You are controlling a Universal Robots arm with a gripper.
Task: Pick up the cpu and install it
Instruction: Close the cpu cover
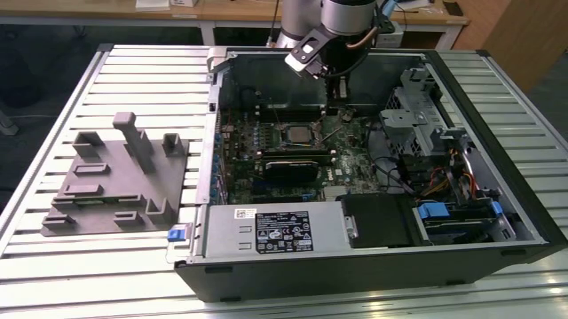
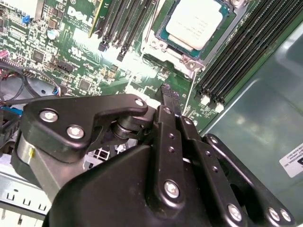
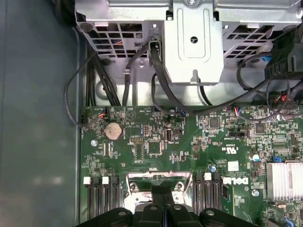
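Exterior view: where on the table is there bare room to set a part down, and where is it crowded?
Bare slats of the table lie in front of the fixture, beyond it toward the far edge, and beside the case at the exterior view's right. Inside the case it is crowded: board, cpu, cables, with the gripper over them.

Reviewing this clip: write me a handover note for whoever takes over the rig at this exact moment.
The hand is shut and holds nothing. It is poised over the motherboard, just beside the socket.
The cpu lies flat in the socket, silvery top up.
Done: cpu placed and released.
Left: I cannot tell whether the socket is latched, so check that.
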